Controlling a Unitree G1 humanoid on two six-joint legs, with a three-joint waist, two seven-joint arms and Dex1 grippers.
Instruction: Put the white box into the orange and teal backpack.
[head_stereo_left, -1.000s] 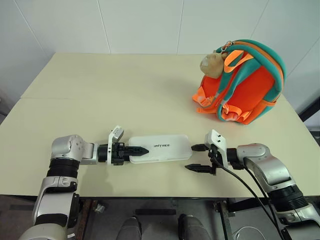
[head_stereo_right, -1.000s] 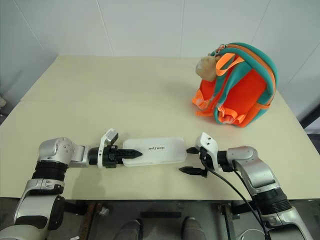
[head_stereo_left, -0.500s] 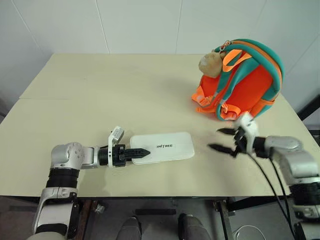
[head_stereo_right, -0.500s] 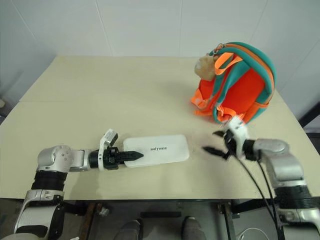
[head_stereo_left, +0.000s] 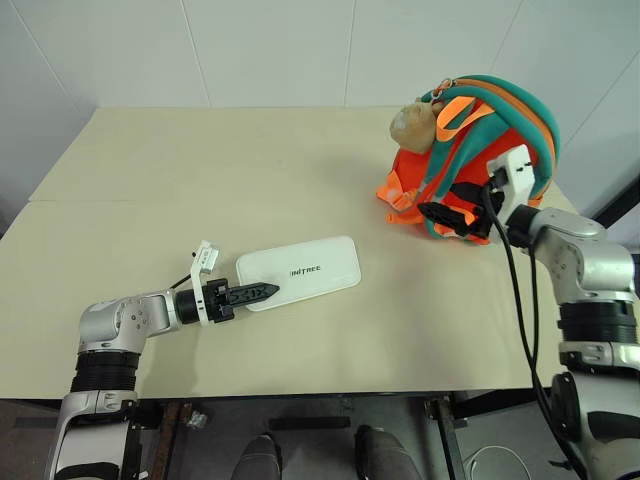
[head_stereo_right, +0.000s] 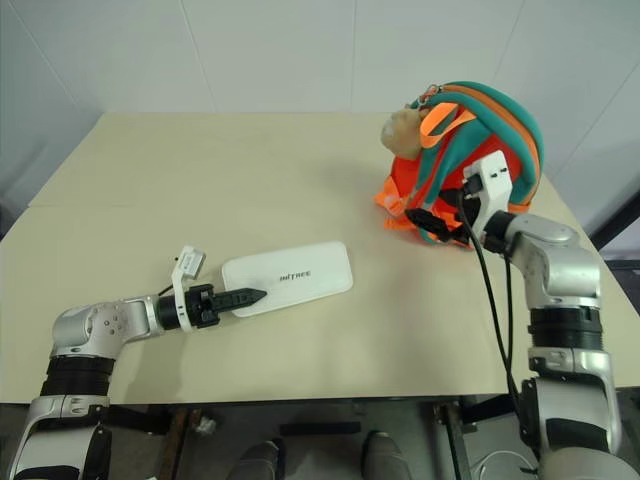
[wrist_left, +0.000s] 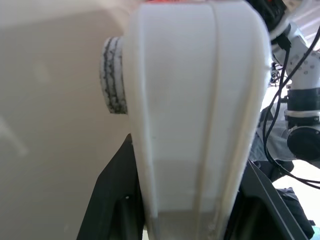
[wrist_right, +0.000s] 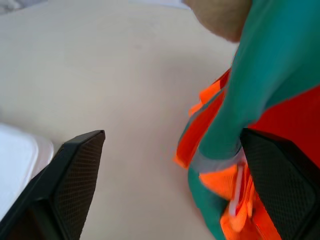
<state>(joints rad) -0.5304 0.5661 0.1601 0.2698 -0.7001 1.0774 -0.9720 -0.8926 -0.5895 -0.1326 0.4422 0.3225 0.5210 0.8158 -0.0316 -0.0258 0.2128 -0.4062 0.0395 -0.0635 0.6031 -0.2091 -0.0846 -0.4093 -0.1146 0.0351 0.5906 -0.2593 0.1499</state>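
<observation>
So over on the left, the left gripper (head_stereo_left: 250, 294) is clamped onto the near-left end of the white box (head_stereo_left: 300, 272), its black fingers pinching the edge, with one finger lying flat across the top of the lid. From the left wrist view you can see the white box (wrist_left: 195, 110) standing right between the two black fingers (wrist_left: 112, 200), so it's a proper pinch on the case. The box itself is a flat white case with rounded corners and some small dark lettering on top, angled a bit so its far end points toward the right and away from the robot. I can't really tell if it's resting on the table (head_stereo_left: 200, 170) or lifted slightly off it. The table is a plain beige top with a seam running across its left part. Moving right, there's a stretch of bare tabletop, so the box and the bag are well apart. Then at the far right sits the orange and teal backpack (head_stereo_left: 520, 120), upright-ish, teal straps facing the robot, with a tan plush toy (head_stereo_left: 412, 120) up near its top left. The right gripper (head_stereo_left: 448, 213) is up at the lower front of the backpack with its fingers (wrist_right: 75, 175) spread wide, holding nothing.
</observation>
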